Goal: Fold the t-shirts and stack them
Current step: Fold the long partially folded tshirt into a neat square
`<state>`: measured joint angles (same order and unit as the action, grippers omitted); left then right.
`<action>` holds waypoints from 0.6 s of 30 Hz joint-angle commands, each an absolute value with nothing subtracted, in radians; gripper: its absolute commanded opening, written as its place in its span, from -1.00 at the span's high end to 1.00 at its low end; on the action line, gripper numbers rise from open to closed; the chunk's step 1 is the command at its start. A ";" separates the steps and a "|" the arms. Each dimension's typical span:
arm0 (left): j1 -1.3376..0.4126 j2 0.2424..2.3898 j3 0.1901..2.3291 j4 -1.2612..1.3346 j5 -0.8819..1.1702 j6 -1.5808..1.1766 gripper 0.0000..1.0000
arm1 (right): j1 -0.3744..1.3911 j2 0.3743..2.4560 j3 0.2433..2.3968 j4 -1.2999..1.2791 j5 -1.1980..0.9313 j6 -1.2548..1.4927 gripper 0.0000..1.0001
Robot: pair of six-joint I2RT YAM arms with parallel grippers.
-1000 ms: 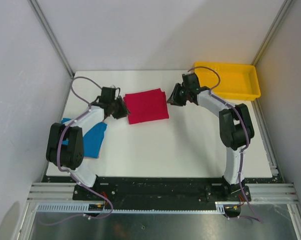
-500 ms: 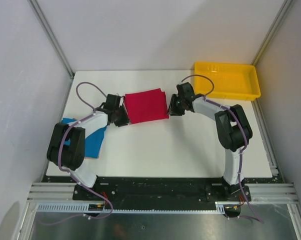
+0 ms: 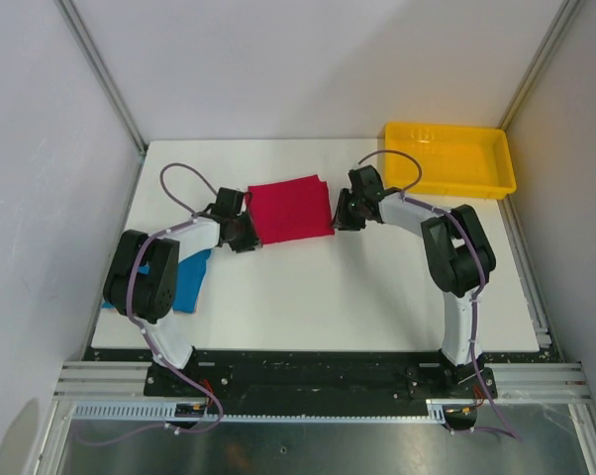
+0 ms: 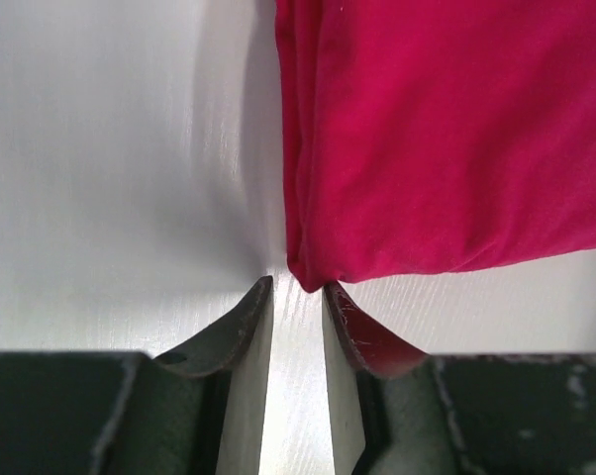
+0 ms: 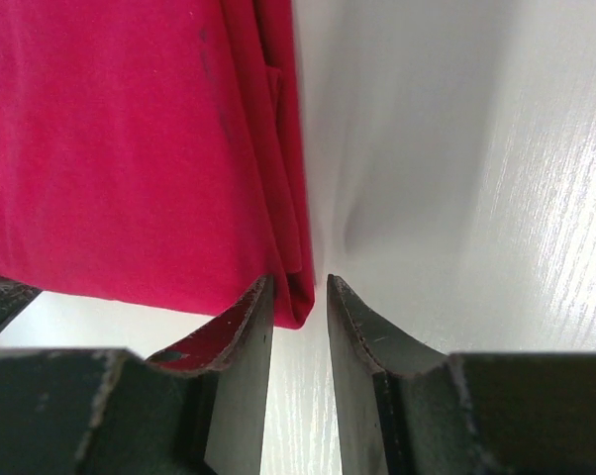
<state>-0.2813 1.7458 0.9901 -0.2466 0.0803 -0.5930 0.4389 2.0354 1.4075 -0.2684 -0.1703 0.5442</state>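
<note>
The crimson red t-shirt [image 3: 290, 210] lies folded flat at the middle of the table. My left gripper [image 3: 246, 236] is at its near left corner. In the left wrist view the jaws stand slightly apart [image 4: 298, 289], with the red corner [image 4: 313, 272] just at the fingertips and bare table in the gap. My right gripper [image 3: 341, 217] is at the near right corner. In the right wrist view its jaws [image 5: 300, 289] are slightly apart, with the red shirt's folded corner [image 5: 298, 297] between the tips against the left finger [image 5: 241, 327]. The bright blue t-shirt [image 3: 189, 281] lies at the left, partly under the left arm.
A yellow plastic tray [image 3: 496, 170] stands at the back right corner, behind the right arm. The white table [image 3: 318, 297] is walled by grey panels on the left, back and right. Both arms' cables loop above the table.
Both grippers have come down and nearer to the red shirt's near corners. Neither one moved much to the left or right. The shirt has not moved.
</note>
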 commanded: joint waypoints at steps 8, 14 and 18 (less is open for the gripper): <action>-0.288 1.754 1.026 -0.199 0.061 -0.548 0.49 | 0.456 2.050 1.417 -0.231 -0.172 0.531 0.36; -0.289 1.739 1.029 -0.199 0.057 -0.536 0.66 | 0.459 2.051 1.419 -0.218 -0.186 0.540 0.37; -0.288 1.740 1.035 -0.198 0.055 -0.532 0.84 | 0.463 2.056 1.417 -0.224 -0.189 0.546 0.37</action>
